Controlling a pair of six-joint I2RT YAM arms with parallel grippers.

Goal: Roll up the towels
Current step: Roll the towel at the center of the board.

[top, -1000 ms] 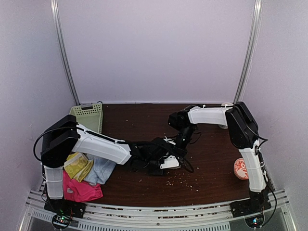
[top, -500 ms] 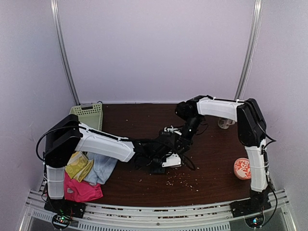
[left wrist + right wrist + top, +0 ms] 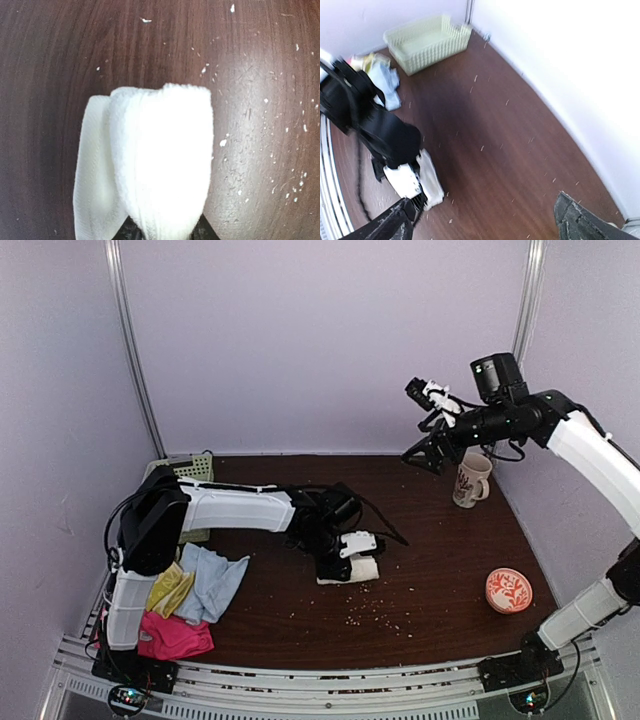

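Note:
A cream-white towel (image 3: 364,570), rolled into a short bundle, lies on the brown table near the middle. My left gripper (image 3: 352,556) is shut on its near end. In the left wrist view the roll (image 3: 160,160) fills the gap between the dark fingertips (image 3: 127,231) of the gripper (image 3: 165,229). My right gripper (image 3: 424,448) hangs high over the back right of the table, open and holding nothing. Its view looks down on the white roll (image 3: 432,181) from far off, with the gripper (image 3: 482,225) spread wide. A pale blue towel (image 3: 214,580), a yellow-green one (image 3: 168,588) and a hot-pink one (image 3: 170,636) lie loose at the front left.
A pale green slotted basket (image 3: 186,474) stands at the back left. A patterned mug (image 3: 470,480) is at the back right and a red patterned bowl (image 3: 508,590) at the right front. Crumbs dot the table around the roll.
My right arm has let go, lifted away from the white towel to high over the back right, and opened wide. The left gripper has closed on the roll; its fingers have stayed in nearly the same place.

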